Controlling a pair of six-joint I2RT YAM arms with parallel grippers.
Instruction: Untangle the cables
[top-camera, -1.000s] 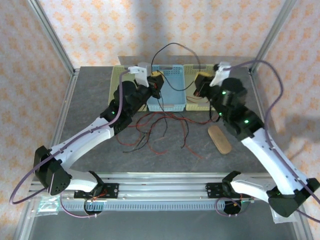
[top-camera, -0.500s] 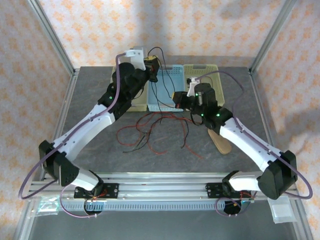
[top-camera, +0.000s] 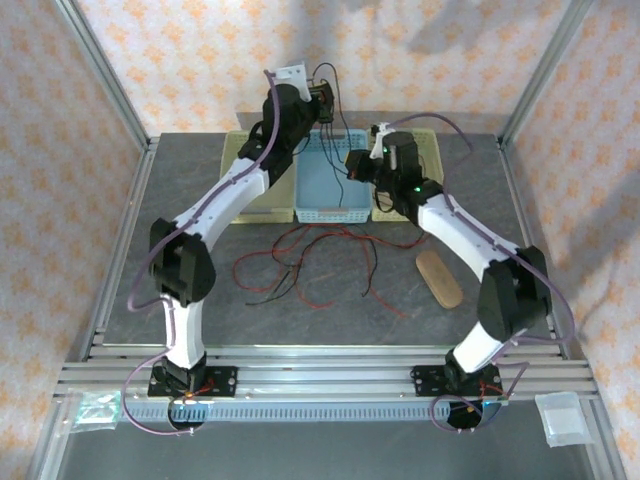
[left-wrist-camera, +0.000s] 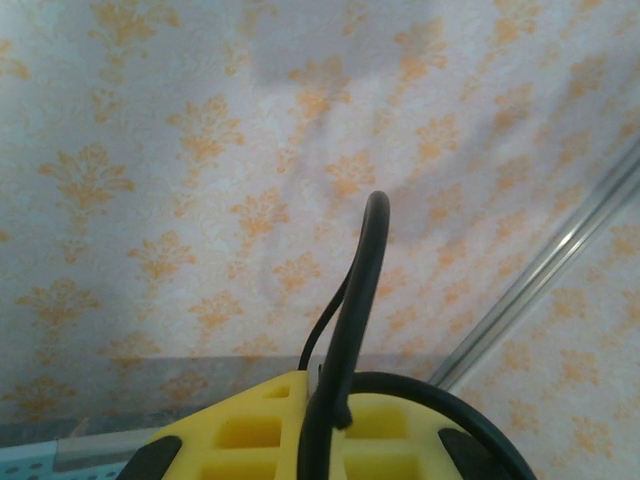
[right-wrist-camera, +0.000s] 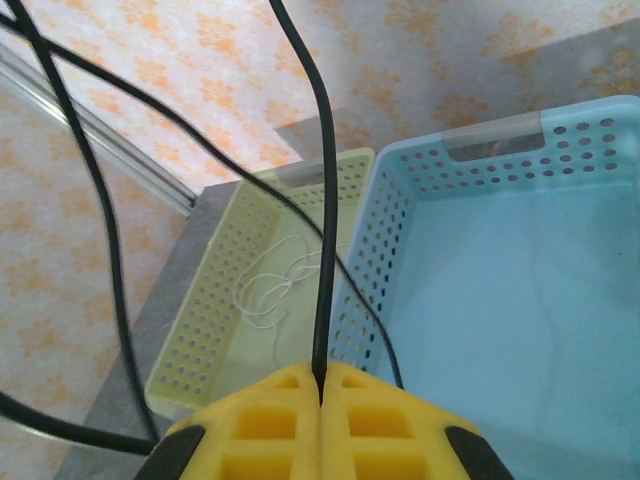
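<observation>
Right now I am mid-separation on one strand. My left end effector (top-camera: 322, 98) is up high near the patterned wall (top-camera: 200, 60), its yellow fingers pinched shut on a black cable (left-wrist-camera: 362, 260) that rises between them. My right end effector (top-camera: 356, 168) hangs lower, above the blue basket (right-wrist-camera: 400, 225), and is likewise clamped narrow on a black strand running straight up from its tips. It looks to be the same cable in both grips, though the loops crossing the right wrist view make that hard to be sure of.

The rest of the task's things, the red and black cables (top-camera: 305, 250), lie in a loose heap on the tabletop (top-camera: 330, 325) just in front of the baskets. A thin white cable (right-wrist-camera: 272, 282) lies alone in the yellow-green basket (right-wrist-camera: 205, 330).

As I judge it, the step in hand is drawing this black cable clear of the heap so it can go down into the blue basket. The next move calls for feeding the hanging tail over the basket's rim without snagging on it, and only then letting go.

Room is tight at the back: the left end effector is close to the wall, and the frame posts (top-camera: 545, 70) close off both sides. Open ground lies toward me, apart from a wooden piece (top-camera: 438, 278) on the right.
</observation>
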